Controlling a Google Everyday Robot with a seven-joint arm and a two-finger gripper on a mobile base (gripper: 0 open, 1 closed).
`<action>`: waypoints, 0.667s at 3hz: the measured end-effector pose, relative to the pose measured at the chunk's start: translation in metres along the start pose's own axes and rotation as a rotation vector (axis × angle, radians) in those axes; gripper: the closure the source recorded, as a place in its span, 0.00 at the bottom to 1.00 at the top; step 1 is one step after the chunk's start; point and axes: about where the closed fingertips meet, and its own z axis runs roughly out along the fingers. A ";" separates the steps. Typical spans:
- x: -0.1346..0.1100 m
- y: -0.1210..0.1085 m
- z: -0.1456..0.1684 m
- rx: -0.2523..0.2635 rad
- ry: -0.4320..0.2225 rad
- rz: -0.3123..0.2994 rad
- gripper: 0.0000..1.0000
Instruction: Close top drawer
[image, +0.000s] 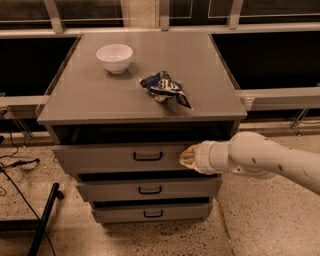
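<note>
The top drawer (100, 157) is the widest grey front of three in a grey cabinet, with a small black wire handle (147, 156) at its centre. It stands slightly pulled out, with a dark gap above it under the cabinet top. My gripper (186, 157) comes in from the right on a white arm and rests against the drawer front, right of the handle.
On the cabinet top (90, 95) stand a white bowl (114, 57) and a crumpled blue snack bag (164, 87). Two narrower drawers (150, 189) sit below. A black stand leg (44, 217) and cables lie on the floor at left. Rails run behind.
</note>
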 end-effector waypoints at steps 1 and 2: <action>0.001 -0.007 0.005 0.049 0.026 -0.009 1.00; 0.004 -0.012 0.006 0.100 0.052 -0.018 1.00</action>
